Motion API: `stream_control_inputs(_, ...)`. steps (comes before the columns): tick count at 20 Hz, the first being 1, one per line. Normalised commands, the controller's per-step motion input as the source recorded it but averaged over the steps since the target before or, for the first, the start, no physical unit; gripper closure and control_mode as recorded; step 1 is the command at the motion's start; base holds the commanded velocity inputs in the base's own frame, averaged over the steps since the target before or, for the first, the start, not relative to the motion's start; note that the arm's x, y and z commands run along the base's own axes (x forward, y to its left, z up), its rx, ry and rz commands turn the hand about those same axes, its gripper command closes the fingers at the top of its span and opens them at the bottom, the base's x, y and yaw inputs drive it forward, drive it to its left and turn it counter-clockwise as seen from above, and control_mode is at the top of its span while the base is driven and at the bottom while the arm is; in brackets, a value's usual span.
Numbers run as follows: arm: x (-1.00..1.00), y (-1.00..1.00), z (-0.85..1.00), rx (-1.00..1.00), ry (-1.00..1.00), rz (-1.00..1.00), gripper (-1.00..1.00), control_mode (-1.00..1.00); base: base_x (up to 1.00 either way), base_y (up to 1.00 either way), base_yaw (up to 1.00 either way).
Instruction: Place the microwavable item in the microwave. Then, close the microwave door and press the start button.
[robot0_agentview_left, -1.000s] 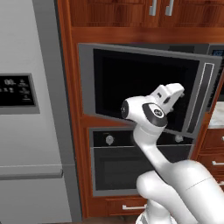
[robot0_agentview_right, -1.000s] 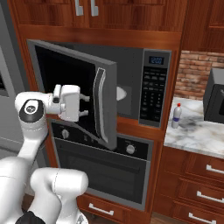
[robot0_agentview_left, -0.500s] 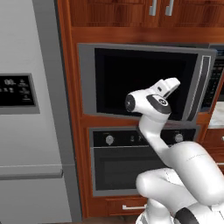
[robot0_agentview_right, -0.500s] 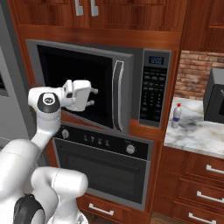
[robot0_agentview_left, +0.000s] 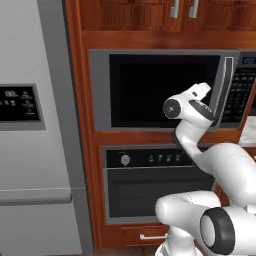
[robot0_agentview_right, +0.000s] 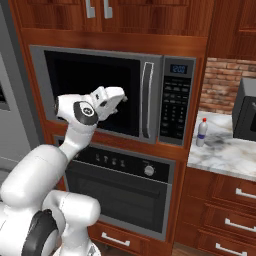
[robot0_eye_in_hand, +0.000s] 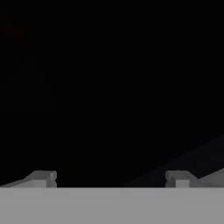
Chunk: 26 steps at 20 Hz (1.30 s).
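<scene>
Right base view, for you: door flush in microwave; pincer against its window, tips spread, empty.

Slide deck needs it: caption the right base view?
Gripper pressed against the shut microwave door, beside its handle.

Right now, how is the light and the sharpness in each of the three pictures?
Left base view: evenly lit and soft, and the microwave door window is flat black, with no glare. Right base view: equally even light, with a blurred dark smudge on the marble counter beside the bottle. Hand view: almost wholly black, with the claw tips showing dim grey, spread apart.
</scene>
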Motion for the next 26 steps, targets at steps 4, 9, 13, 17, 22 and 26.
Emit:
stream_control_inputs(4, 0.65, -0.15, 0.00, 0.12, 0.00, 0.22, -1.00, -1.00, 0.00, 0.00, 0.00)
stream_control_inputs(9, 0.50, -0.08, 0.00, 0.12, 0.01, 0.25, -1.00, -1.00, 0.00, 0.00, 0.00)
stream_control_inputs(13, -0.23, -0.01, 0.00, 0.06, 0.00, 0.31, -1.00, -1.00, 0.00, 0.00, 0.00)
stream_control_inputs(17, -0.97, 0.00, 0.08, 0.06, 0.00, 0.35, -1.00, -1.00, 0.00, 0.00, 0.00)
stream_control_inputs(22, -1.00, -0.02, 0.25, 0.12, 0.00, 0.30, -1.00, -1.00, 0.00, 0.00, 0.00)
stream_control_inputs(26, -0.92, -0.55, 0.40, 0.15, 0.04, 0.19, -1.00, -1.00, 0.00, 0.00, 0.00)
